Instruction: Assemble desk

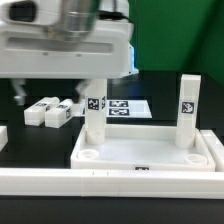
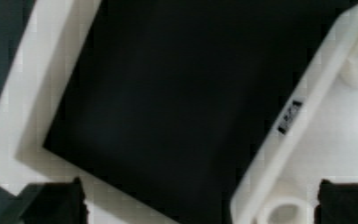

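The white desk top (image 1: 150, 152) lies rim up near the front of the black table. Two white tagged legs stand upright in its corner sockets, one toward the exterior view's left (image 1: 94, 122) and one toward its right (image 1: 187, 112). Two more legs (image 1: 42, 110) (image 1: 62, 114) lie loose on the table behind it to the left. My gripper (image 1: 60, 94) hangs above bare table in front of the loose legs, jaws wide apart and empty. In the wrist view the gripper (image 2: 197, 208) frames bare black table, with the desk top's tagged edge (image 2: 293, 118) beside one dark fingertip (image 2: 345, 204).
A long white border rail (image 1: 100, 186) runs along the front, and another rail piece (image 1: 3, 136) sits at the left edge. The rail also shows in the wrist view (image 2: 34, 110). The marker board (image 1: 128, 107) lies flat behind the desk top.
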Robot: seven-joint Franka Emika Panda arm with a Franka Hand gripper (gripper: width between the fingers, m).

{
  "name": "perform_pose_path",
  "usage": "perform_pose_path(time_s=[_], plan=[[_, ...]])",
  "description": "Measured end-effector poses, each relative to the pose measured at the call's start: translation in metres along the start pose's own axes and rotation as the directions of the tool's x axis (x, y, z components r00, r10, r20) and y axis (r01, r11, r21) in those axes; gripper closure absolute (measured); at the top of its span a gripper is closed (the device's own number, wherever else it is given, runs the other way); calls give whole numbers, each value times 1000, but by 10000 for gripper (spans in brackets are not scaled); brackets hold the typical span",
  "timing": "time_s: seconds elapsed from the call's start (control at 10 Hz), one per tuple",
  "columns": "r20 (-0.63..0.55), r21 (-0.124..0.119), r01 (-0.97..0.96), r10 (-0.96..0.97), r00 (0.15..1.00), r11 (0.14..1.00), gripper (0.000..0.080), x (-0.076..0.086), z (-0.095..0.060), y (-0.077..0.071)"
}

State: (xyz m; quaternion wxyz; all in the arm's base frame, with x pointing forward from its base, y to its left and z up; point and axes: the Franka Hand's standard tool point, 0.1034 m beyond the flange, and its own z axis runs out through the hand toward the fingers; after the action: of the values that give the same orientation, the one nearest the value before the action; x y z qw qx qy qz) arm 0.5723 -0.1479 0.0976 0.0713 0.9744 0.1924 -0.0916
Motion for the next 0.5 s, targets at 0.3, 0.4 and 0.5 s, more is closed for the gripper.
perform_pose_path(time_s=[0.3,0.4,0.5], plan=[[7,-3,-9,9,1000,1000,151,1,0,-1],[15,7,-33,33,999,999,151,-1,1,-1],[57,51,-129,126,990,990,151,-11,5,1]])
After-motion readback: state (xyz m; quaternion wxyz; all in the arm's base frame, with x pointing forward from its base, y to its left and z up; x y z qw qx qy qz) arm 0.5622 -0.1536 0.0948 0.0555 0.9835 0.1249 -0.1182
